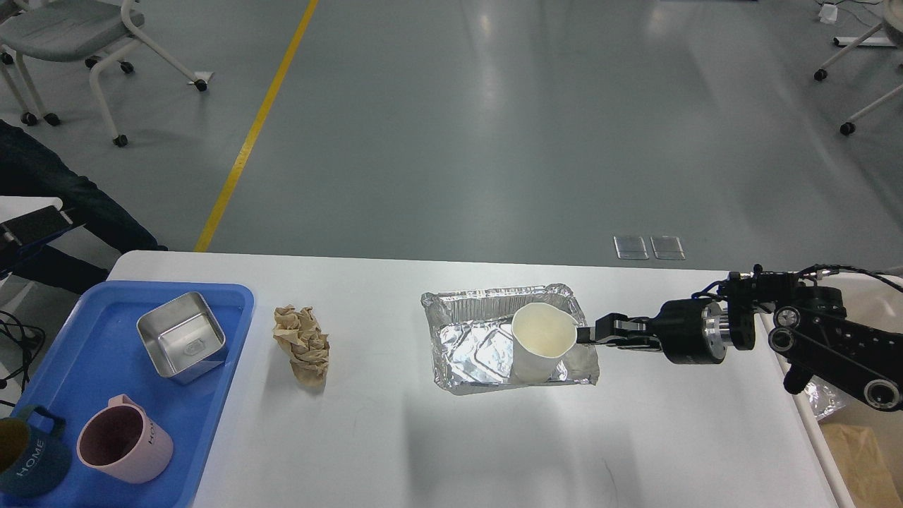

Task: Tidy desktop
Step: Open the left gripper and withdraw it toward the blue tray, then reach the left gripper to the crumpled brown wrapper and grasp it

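The desktop (437, 437), wide and white with rounded far corners, fills the near half of my view from the left edge almost to the right one. On its near left end sits a blue tray (233, 310), running off the bottom edge. Right of the desktop's middle a crinkled foil tray (465, 331) is held up in the air, with its long sides running left to right. My right arm (832, 346) comes in from the right edge and reaches left, low over the desktop.

In the far part of the blue tray stands a square metal container (182, 336). Near it a pink mug (123, 441) stands with its mouth up, and a dark teal mug (32, 458) marked HOME is cut off by the bottom left corner.

A white paper cup (540, 342) stands in the right part of the foil tray, tilted somewhat. My right gripper (584, 334) is at its right side, with the fingertips (583, 331) closed on the foil tray's edge there.

Between the blue tray and the foil tray, touching neither, a crumpled wad of brown paper (303, 343) lies on the desktop.
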